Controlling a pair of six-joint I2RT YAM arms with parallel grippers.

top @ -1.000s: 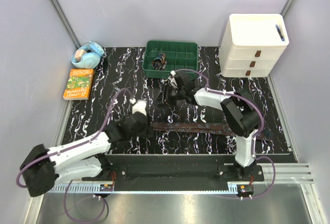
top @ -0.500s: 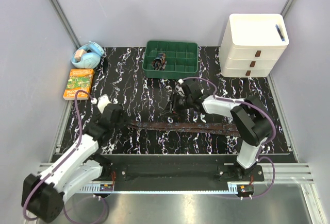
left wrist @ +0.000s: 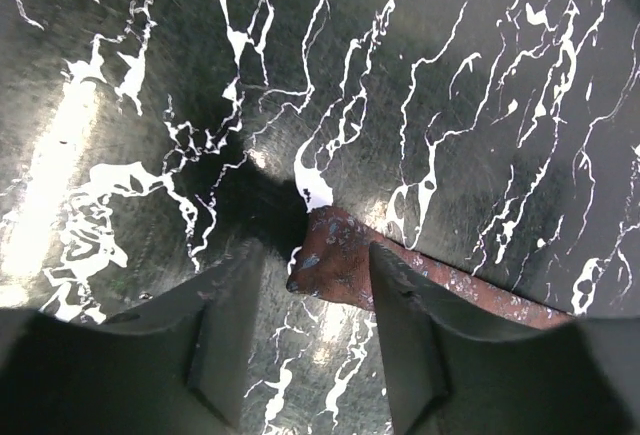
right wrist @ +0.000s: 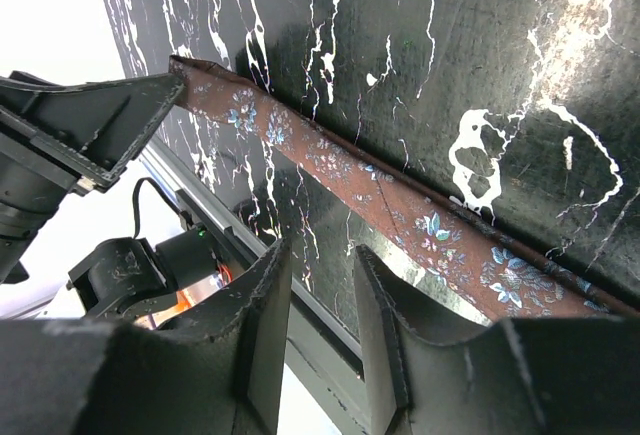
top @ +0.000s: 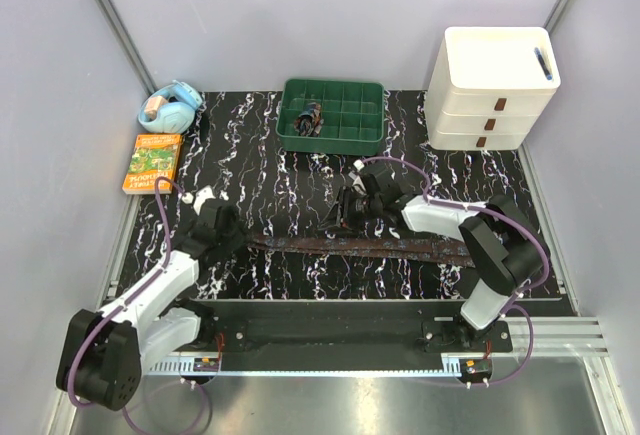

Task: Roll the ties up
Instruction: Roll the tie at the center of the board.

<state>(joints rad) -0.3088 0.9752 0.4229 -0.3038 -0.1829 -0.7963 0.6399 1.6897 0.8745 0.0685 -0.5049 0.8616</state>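
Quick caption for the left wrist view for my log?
Open left gripper straddles the end of the tie on the black marbled tabletop.

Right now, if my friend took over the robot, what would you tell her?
Left gripper: open, fingers on either side of the tie's left end, not gripping.
Right gripper: open, empty, low beside the tie, partway along.
The tie lies flat, stretched across the table.
Done: one dark bundle, maybe a rolled tie, sits in the green tray.
Left: roll this tie; no roll started yet.
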